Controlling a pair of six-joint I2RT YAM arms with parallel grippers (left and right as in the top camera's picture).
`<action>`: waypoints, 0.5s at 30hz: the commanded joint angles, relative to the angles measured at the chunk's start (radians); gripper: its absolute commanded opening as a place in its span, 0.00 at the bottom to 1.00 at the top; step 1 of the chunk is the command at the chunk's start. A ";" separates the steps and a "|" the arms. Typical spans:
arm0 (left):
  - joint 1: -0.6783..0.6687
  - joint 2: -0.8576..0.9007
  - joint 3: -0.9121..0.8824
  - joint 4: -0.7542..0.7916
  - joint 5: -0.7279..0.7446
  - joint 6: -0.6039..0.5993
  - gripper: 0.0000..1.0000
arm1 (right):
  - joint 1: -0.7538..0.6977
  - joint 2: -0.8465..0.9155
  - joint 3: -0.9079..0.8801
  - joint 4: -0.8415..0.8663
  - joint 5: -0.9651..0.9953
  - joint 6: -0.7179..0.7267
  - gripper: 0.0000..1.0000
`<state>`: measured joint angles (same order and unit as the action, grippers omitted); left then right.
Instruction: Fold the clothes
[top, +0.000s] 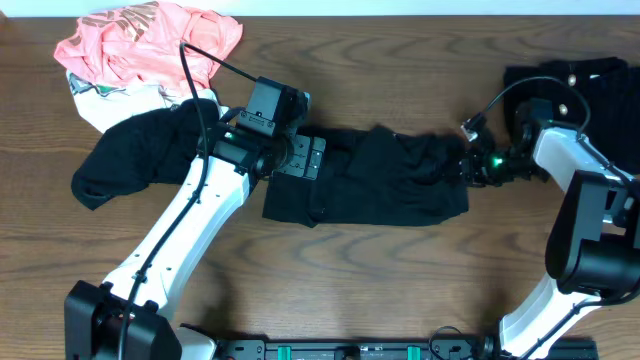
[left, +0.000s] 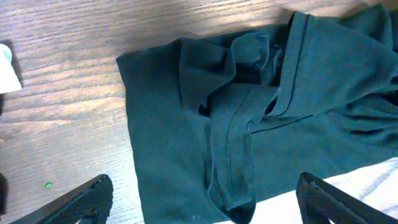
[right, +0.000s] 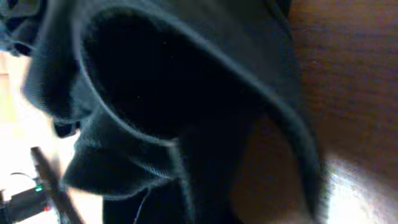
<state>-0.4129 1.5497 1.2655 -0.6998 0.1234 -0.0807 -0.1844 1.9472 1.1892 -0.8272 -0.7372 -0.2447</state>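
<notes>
A black garment lies crumpled across the middle of the wooden table. My left gripper hovers over its left end. In the left wrist view the gripper is open wide, and a folded hem of the garment lies between and below the fingers. My right gripper is at the garment's right edge. In the right wrist view black cloth fills the frame close to the camera and hides the fingers; it looks lifted and held.
A pink garment lies on a white one at the back left. Another black garment lies left of my left arm. A black pile sits at the far right. Bare wood shows along the front.
</notes>
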 joint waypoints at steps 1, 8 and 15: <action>0.004 -0.001 -0.003 -0.003 -0.013 0.009 0.94 | -0.050 -0.024 0.079 -0.047 -0.006 0.011 0.01; 0.004 -0.001 -0.003 -0.003 -0.026 0.009 0.94 | -0.141 -0.024 0.195 -0.160 0.030 0.011 0.01; 0.022 -0.003 -0.002 0.000 -0.039 0.008 0.94 | -0.167 -0.024 0.240 -0.204 0.030 0.011 0.01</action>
<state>-0.4103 1.5497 1.2655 -0.6994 0.1036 -0.0807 -0.3538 1.9472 1.3952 -1.0180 -0.6918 -0.2379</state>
